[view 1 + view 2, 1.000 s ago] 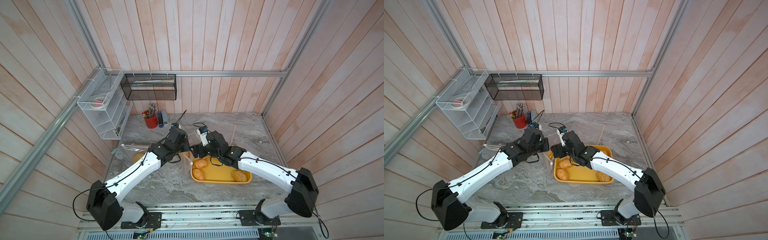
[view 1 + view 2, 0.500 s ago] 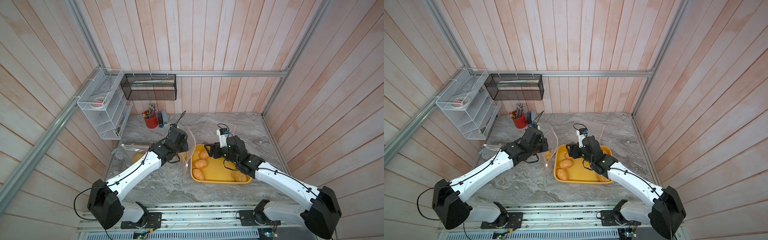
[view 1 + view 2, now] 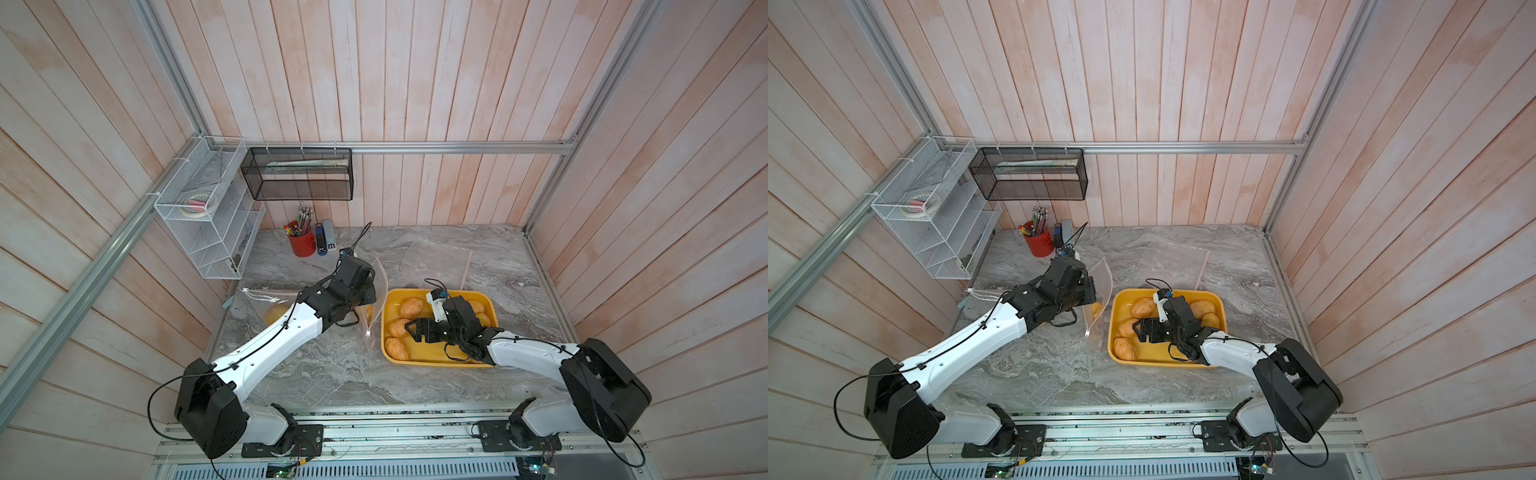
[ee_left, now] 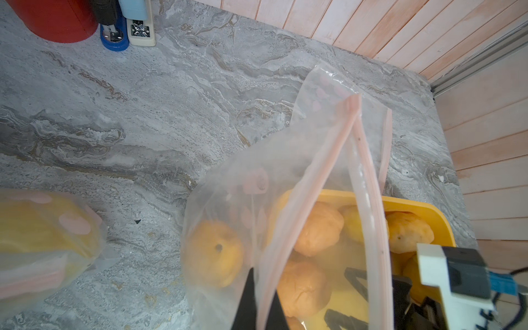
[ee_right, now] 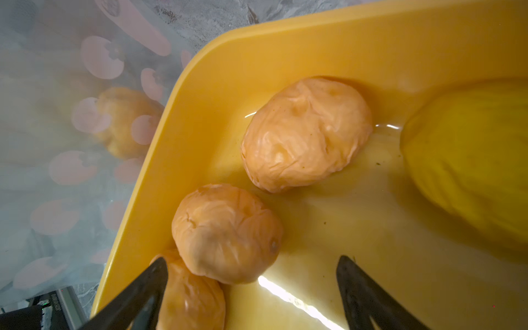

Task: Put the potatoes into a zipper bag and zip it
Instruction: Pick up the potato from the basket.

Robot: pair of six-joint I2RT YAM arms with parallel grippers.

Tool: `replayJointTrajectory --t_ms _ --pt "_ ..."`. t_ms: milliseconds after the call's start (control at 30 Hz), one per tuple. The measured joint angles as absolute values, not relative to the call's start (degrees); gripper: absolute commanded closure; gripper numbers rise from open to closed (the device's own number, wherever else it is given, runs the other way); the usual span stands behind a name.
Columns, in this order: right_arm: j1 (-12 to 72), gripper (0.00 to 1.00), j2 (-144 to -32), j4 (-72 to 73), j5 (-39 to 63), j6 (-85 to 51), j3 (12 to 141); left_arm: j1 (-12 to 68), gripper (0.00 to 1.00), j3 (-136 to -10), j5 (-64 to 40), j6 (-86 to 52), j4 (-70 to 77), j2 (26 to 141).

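The left tool (image 4: pixel 261 310) was clamped on the rim of a clear plastic zipper bag (image 4: pixel 257 160) with a pink closing strip and pale pink dots. The film was pinched between its black fingers, and the mouth was held up and parted just beside a shallow yellow rectangular plastic tray (image 3: pixel 436 360). One lumpy tan-orange potato (image 4: pixel 213 253) sat low inside this bag.

The rest of the potatoes (image 3: pixel 398 327) lay in the tray. At least five showed in both top views: three tan-orange ones in a row along the side nearest the bag, and two more at the far end, partly behind the right arm. In the right wrist view one of them (image 5: pixel 471 157) looked plain yellow.

The right tool (image 5: pixel 251 288) hung over the tray with its jaws spread wide and nothing between them, close above the row of three. Whether a finger touched a potato could not be told.

A second bag of the same kind (image 3: pixel 266 301) lay on the grey marbled tabletop (image 3: pixel 332 374) beneath the left arm, with something yellow inside it. A third one (image 3: pixel 432 266) lay flat behind the tray.
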State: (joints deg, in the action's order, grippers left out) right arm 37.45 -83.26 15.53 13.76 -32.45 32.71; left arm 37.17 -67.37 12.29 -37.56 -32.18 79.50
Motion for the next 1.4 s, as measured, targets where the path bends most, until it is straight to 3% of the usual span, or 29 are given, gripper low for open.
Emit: replayJointTrajectory --t_ms 333,633,900,1167,1400 --pt "35.6 0.09 -92.7 24.6 22.7 -33.6 34.2 37.1 1.0 -67.4 12.3 -37.6 -32.2 79.5" --pt "35.4 0.41 -93.8 27.0 25.9 -35.3 34.5 37.1 1.0 -67.4 12.3 -37.5 -32.2 79.5" --pt "35.4 0.5 -93.3 27.5 27.1 -36.3 34.5 37.1 1.0 -67.4 12.3 -37.5 -32.2 79.5" --pt "35.4 0.58 -82.0 22.3 22.9 -36.4 34.4 37.1 1.0 -67.4 12.3 -37.5 -32.2 79.3" --pt "37.1 0.61 -69.4 11.8 13.0 -35.5 37.7 37.1 1.0 -67.4 12.3 -37.5 -32.2 79.3"
